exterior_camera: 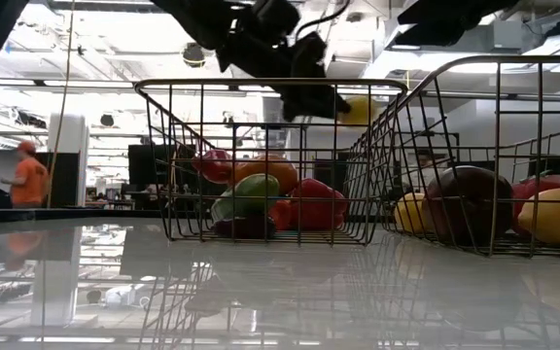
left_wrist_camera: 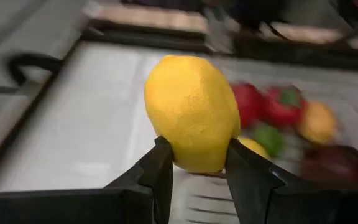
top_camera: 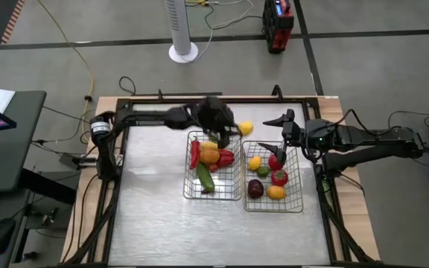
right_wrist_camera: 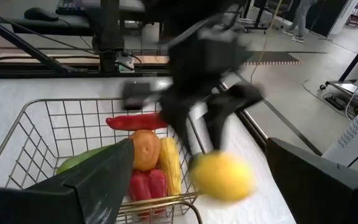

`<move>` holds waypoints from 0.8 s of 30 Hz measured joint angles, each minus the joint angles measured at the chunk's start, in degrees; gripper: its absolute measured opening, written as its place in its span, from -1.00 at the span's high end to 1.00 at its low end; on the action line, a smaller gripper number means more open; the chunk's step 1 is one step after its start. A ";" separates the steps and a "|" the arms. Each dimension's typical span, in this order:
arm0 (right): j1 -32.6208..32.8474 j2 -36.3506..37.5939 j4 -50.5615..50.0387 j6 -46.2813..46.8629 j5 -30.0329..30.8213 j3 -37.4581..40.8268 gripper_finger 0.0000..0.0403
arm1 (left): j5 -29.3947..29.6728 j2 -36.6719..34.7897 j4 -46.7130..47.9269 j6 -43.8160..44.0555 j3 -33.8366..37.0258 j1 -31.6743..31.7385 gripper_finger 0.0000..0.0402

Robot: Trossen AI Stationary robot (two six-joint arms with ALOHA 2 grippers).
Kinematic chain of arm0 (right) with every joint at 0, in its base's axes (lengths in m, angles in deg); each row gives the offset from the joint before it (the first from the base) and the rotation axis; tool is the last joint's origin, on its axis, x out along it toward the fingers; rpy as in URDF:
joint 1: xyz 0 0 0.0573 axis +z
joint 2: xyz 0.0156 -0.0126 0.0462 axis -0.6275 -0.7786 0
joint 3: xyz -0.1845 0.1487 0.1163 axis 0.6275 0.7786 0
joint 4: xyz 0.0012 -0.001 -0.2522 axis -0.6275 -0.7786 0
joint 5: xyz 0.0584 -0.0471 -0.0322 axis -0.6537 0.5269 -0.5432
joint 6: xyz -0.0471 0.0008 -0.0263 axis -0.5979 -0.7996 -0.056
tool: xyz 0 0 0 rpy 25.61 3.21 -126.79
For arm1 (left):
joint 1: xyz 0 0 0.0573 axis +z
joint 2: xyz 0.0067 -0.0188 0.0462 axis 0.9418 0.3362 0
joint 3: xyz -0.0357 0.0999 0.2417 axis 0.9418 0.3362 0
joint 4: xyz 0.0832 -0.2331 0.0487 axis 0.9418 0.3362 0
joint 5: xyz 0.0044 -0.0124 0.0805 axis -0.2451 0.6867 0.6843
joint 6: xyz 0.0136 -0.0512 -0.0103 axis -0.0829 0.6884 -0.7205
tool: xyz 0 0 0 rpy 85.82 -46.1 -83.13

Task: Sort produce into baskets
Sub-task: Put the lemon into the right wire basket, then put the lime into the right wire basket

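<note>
The left gripper (left_wrist_camera: 194, 163) is clamped on a bright yellow toy lemon (left_wrist_camera: 192, 112), one dark finger (left_wrist_camera: 155, 171) on each flank, the fruit standing tall between them. From above, that lemon (top_camera: 245, 128) hangs just past the far right corner of the left silver wire-mesh basket (top_camera: 188, 186), above the gap toward the right silver wire-mesh basket (top_camera: 299, 190). The right wrist view agrees: the lemon (right_wrist_camera: 222, 177) sits outside the left basket's rim, over the white table (top_camera: 147, 216).

Inside the left basket: a long red pepper (top_camera: 194, 153), an orange round fruit (top_camera: 210, 155), a green cucumber (top_camera: 205, 180). The right basket, just beside it, holds a small yellow lemon (top_camera: 255, 163), a red apple (top_camera: 279, 177), a dark plum (top_camera: 255, 189) and another yellow piece (top_camera: 275, 192). So the yellows are gathering in the right one, and that looks like this lemon's home.

The right gripper (top_camera: 280, 155) sits over the right basket's far edge with its fingers spread wide and nothing in them. That matters! I'd say the carry should go sideways from the left basket's corner, staying high above both flared rims, and come down into the right basket's near half, away from that waiting arm. Let go low, over a bare patch of mesh, or the lemon may bounce off the plum and roll. The grip looks narrow on a rounded body, so a slow, level swing would suit it best.
</note>
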 joint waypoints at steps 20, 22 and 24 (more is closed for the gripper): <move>0.01 -0.02 -0.16 -0.02 -0.02 0.00 -0.93 | 8.12 1.59 5.44 -5.32 -3.17 -9.49 -0.33; 0.00 -0.02 -0.42 -0.01 -0.02 0.00 -0.93 | 10.56 1.36 9.42 -7.10 -5.16 -8.85 -0.36; 0.02 -0.02 -0.73 0.03 -0.02 0.00 -0.93 | 11.88 1.20 14.04 -8.34 -7.24 -7.62 -0.36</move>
